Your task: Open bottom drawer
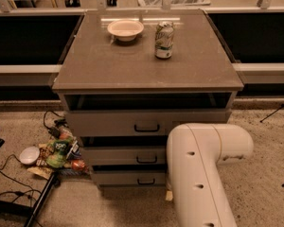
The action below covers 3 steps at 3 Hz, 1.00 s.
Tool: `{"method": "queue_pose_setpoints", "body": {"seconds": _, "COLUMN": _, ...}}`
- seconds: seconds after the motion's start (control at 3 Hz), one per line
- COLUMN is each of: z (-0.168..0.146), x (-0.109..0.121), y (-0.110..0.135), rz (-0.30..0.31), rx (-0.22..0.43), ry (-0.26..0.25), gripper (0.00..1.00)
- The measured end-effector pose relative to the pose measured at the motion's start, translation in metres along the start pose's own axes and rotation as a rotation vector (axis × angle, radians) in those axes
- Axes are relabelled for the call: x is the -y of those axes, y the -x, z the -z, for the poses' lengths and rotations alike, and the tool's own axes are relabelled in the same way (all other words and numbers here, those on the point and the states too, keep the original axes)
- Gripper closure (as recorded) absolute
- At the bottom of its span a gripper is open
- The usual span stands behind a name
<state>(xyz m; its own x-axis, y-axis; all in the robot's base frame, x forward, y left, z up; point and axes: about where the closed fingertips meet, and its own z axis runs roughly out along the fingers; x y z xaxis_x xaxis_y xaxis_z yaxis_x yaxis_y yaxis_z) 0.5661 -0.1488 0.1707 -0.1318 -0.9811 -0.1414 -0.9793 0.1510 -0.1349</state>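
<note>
Grey cabinet point(61, 86) dead centre, three drawers stacked. On its top surface point(132, 65): a pale bowl point(125, 30) at the back, a drinks can point(164, 40) upright just to the right of it, the two apart.

Bottom drawer point(125, 178) is the lowest front, right above the floor, w/ a small black bar handle point(146, 181) in the middle. A dark strip shows above its front. Whether it's pulled out at all, can't tell from this angle. Its right end is hidden behind the arm.

The big white arm point(199, 174) fills the lower right, elbow up beside the middle drawer point(123, 155), forearm coming down toward the camera. The gripper point(169, 195) is only a small tan bit peeking out at the arm's left edge, low down near the floor, just beside the bottom drawer's right corner. Clenched or released, can't tell; touching the drawer or not, can't tell either.

Top drawer point(113, 122) is the tallest front, w/ a dark gap over it under the top.

Left of the cabinet on the floor: a heap of snack bags point(59, 150), a small white dish point(29, 155) beside it, and black cables point(7, 171) trailing off.
</note>
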Motion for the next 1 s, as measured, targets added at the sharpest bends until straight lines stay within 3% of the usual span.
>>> {"method": "queue_pose_setpoints", "body": {"seconds": 0.33, "z": -0.0062, "x": -0.0149, "y": -0.0043, "rz": -0.001, "rx": -0.027, "ry": 0.032, "gripper": 0.49}}
{"method": "queue_pose_setpoints", "body": {"seconds": 1.0, "z": 0.0014, "x": -0.0193, "y": -0.0134, "rz": -0.014, "rx": -0.048, "ry": 0.041, "gripper": 0.95}}
